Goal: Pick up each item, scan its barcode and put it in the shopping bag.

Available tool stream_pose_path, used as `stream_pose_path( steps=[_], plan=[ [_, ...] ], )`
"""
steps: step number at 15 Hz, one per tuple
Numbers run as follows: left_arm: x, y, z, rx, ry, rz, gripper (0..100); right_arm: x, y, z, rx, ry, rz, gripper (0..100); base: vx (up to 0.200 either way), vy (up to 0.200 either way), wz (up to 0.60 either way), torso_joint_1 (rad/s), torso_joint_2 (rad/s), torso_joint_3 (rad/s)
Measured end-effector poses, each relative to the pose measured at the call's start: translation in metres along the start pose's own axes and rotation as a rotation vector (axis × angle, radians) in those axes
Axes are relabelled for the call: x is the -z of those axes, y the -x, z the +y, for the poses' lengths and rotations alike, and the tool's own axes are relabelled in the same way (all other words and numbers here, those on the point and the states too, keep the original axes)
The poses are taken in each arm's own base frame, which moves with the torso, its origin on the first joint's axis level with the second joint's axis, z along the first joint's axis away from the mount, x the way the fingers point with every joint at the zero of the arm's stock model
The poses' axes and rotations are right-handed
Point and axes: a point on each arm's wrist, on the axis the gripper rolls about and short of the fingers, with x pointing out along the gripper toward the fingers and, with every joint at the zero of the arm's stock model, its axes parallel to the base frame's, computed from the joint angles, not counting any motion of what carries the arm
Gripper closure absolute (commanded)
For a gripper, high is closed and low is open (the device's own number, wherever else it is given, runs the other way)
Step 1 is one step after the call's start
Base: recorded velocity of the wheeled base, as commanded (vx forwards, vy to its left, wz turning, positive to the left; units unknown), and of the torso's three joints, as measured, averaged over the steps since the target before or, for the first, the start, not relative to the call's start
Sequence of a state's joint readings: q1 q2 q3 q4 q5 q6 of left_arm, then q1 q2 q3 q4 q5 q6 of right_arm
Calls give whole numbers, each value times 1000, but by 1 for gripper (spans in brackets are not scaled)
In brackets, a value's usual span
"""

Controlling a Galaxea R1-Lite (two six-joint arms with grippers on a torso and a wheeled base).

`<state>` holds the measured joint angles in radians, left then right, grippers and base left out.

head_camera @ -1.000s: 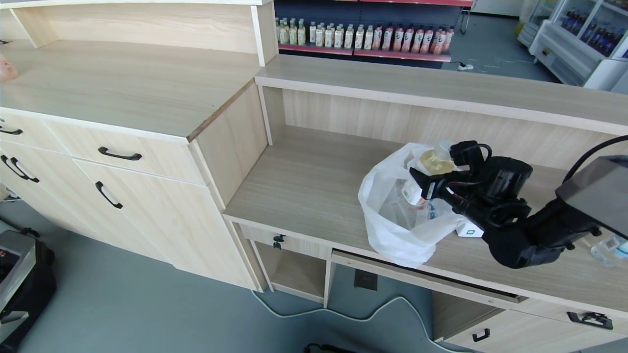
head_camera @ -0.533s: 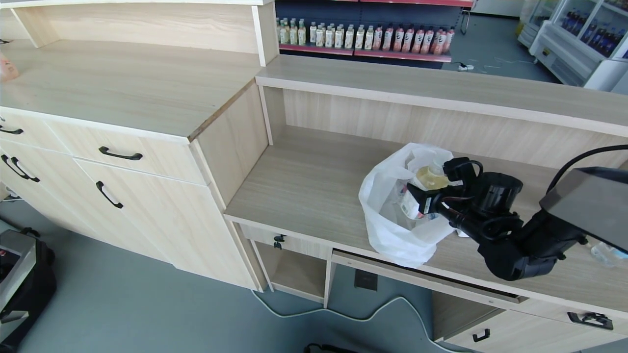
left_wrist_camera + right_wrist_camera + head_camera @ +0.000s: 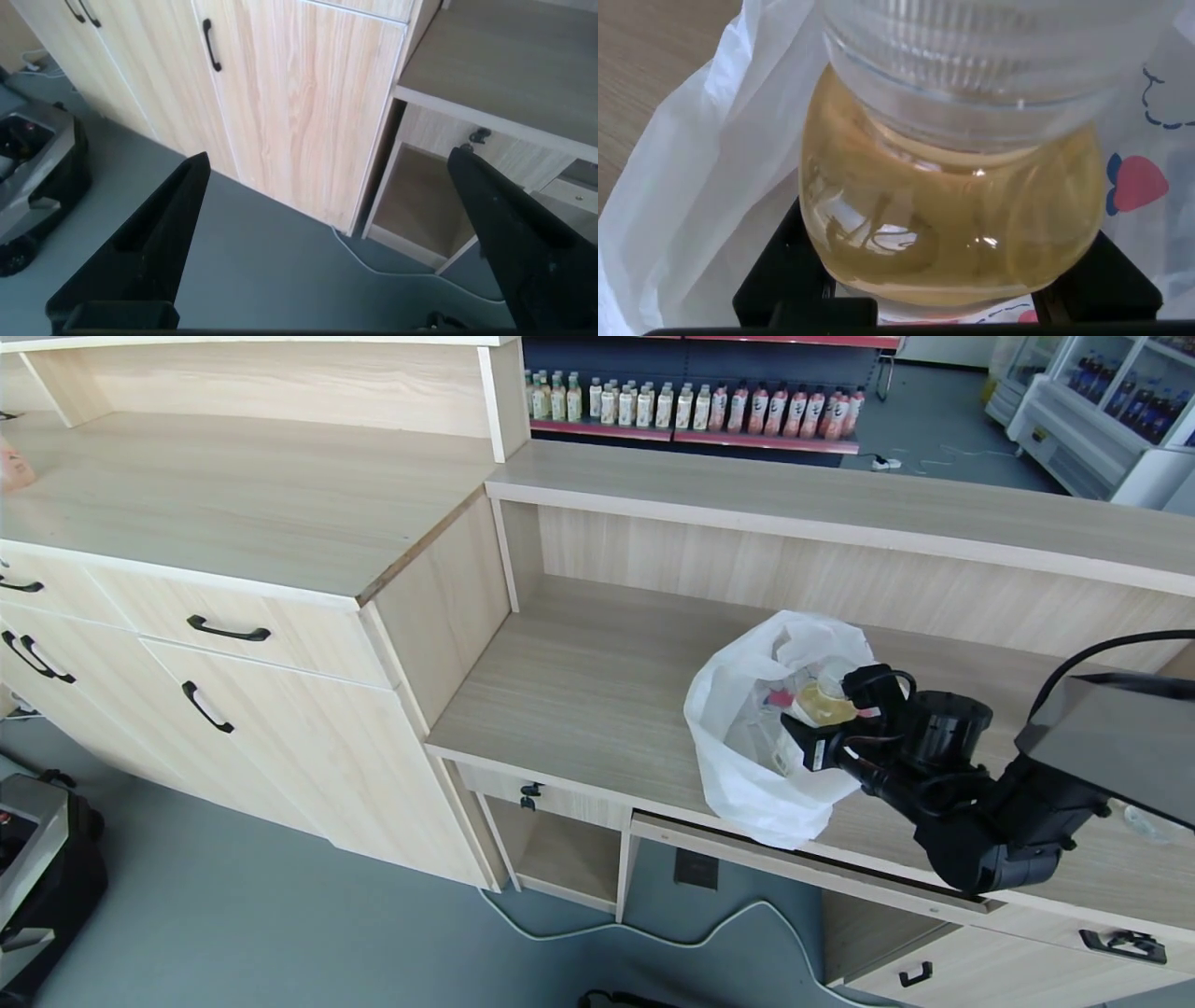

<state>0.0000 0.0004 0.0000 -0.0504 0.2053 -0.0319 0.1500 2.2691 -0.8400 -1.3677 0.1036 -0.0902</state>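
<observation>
A clear bottle of yellow drink [image 3: 820,702] with a white cap sits partly inside the white plastic shopping bag [image 3: 747,747] on the lower counter. My right gripper [image 3: 836,719] is shut on the bottle and holds it in the bag's mouth. Close up, the bottle [image 3: 952,187] has the bag's plastic [image 3: 701,205] around it and a printed package [image 3: 1148,168] behind it. My left gripper [image 3: 327,243] hangs open over the grey floor beside the wooden cabinet, holding nothing.
A wooden counter [image 3: 588,691] carries the bag, with a raised ledge [image 3: 840,504] behind it and a taller cabinet [image 3: 233,513] to the left. A clear bottle [image 3: 1153,821] lies at the counter's right end, behind my right arm. Shelves of drinks [image 3: 691,406] stand far back.
My right gripper has lowered the bottle from above the bag's rim down into the bag. The left arm has not moved.
</observation>
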Motion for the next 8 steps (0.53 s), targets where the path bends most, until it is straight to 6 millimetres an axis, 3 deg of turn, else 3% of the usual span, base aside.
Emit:
stream_pose_path(
  steps=[4, 5, 8],
  plan=[
    [0, 0, 0, 0, 0, 0, 0, 3, 1, -1, 4, -1, 12, 100, 0, 0, 0, 0, 0, 0],
    [0, 0, 0, 0, 0, 0, 0, 4, 1, -1, 2, -1, 13, 0, 0, 0, 0, 0, 0, 0],
    [0, 0, 0, 0, 0, 0, 0, 4, 1, -1, 1, -1, 10, 0, 0, 0, 0, 0, 0, 0]
  ],
)
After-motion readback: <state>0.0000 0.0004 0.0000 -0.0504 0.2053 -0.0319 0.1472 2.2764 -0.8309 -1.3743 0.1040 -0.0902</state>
